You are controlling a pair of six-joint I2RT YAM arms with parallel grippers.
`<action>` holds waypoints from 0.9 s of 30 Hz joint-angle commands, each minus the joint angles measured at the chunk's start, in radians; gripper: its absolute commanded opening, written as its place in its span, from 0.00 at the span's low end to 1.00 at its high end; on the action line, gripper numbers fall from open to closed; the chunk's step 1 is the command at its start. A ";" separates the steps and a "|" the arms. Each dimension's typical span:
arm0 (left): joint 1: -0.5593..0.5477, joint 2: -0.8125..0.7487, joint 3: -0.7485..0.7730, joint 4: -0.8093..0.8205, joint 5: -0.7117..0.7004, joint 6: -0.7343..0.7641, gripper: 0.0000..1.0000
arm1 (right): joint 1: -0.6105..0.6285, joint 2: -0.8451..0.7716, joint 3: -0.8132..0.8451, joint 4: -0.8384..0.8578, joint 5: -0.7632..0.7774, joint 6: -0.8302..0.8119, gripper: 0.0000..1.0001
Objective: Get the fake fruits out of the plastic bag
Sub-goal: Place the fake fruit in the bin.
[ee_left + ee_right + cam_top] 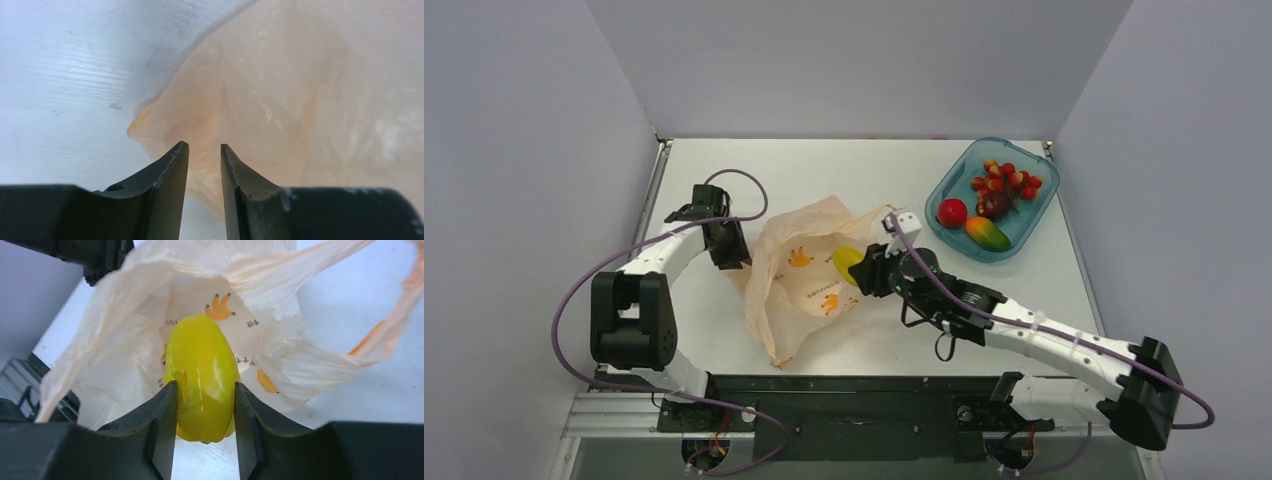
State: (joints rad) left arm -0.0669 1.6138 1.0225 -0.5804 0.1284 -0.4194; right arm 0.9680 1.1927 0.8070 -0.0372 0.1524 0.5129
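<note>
The pale-orange plastic bag [796,290] lies crumpled at mid-table with its mouth facing right. My right gripper [864,270] is at the mouth, shut on a yellow-green fruit [847,262]. In the right wrist view the fruit [202,365] sits between the fingers [165,420], just outside the open bag [125,340]. My left gripper [729,255] is at the bag's left edge. In the left wrist view its jaws stand narrowly apart, with a fold of bag [280,90] between the tips [204,146].
A teal translucent tub [1036,215] stands at the back right. It holds a red berry cluster [1004,180], a red ball [951,212], a dark maroon fruit [995,204] and an orange-green mango [987,234]. Grey walls enclose the table.
</note>
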 commanded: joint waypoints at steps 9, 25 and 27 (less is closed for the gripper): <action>0.029 -0.391 0.196 -0.242 -0.081 0.062 0.36 | -0.133 -0.253 0.155 -0.270 0.232 -0.062 0.03; 0.026 -0.731 0.217 -0.278 0.352 -0.014 0.38 | -0.766 0.243 0.369 -0.226 0.288 -0.048 0.09; 0.026 -0.756 0.206 -0.256 0.390 -0.035 0.39 | -0.799 0.324 0.439 -0.216 0.236 -0.058 0.10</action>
State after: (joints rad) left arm -0.0437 0.8913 1.1988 -0.8791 0.3843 -0.4068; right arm 0.2264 1.4097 1.1278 -0.3122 0.4526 0.4763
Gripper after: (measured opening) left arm 0.376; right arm 0.353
